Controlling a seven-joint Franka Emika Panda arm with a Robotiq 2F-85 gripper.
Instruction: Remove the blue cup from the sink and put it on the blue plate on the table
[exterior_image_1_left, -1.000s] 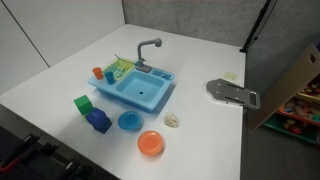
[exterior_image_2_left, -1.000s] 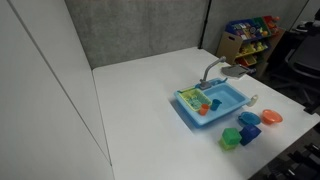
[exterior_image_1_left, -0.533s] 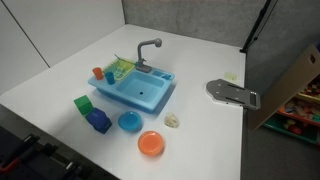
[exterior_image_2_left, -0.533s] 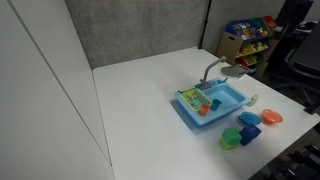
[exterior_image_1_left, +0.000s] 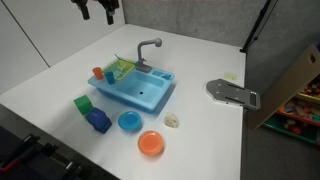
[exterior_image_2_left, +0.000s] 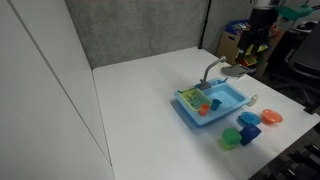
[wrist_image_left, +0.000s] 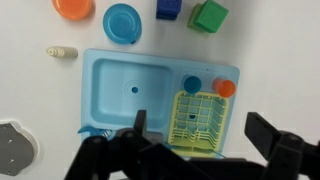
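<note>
The two dark fingers (wrist_image_left: 137, 130) stand wide apart with nothing between them. The gripper (wrist_image_left: 196, 122) hangs high above the sink (wrist_image_left: 135, 98), pointing straight down, touching nothing. In an exterior view the gripper (exterior_image_1_left: 97, 10) shows only at the top edge, well above and behind the sink (exterior_image_1_left: 135, 90), with most of the arm cut off.

Only the wrist view looks straight into the sink. There the blue cup (wrist_image_left: 192, 85) sits at a corner of the yellow-green rack (wrist_image_left: 203, 122), just beside an orange cup (wrist_image_left: 226, 88), and the basin next to them is bare. In the exterior views the blue cup is small but can be made out, and the orange cup (exterior_image_1_left: 98, 72) is plain.

The blue plate (wrist_image_left: 123, 22) lies on the table (exterior_image_1_left: 200, 60) near the sink's long side, with an orange plate (wrist_image_left: 73, 8) beside it. In an exterior view the blue plate (exterior_image_1_left: 129, 121) lies between a dark blue block (exterior_image_1_left: 98, 121) and the orange plate (exterior_image_1_left: 151, 143). A green block (exterior_image_1_left: 84, 103) stands near the dark one, and a small beige object (exterior_image_1_left: 172, 120) lies by the sink. A grey metal plate (exterior_image_1_left: 232, 93) sits at the table's edge.

The table is white, against grey walls. An exterior view shows shelves of bright toys (exterior_image_2_left: 245, 32) behind it.
</note>
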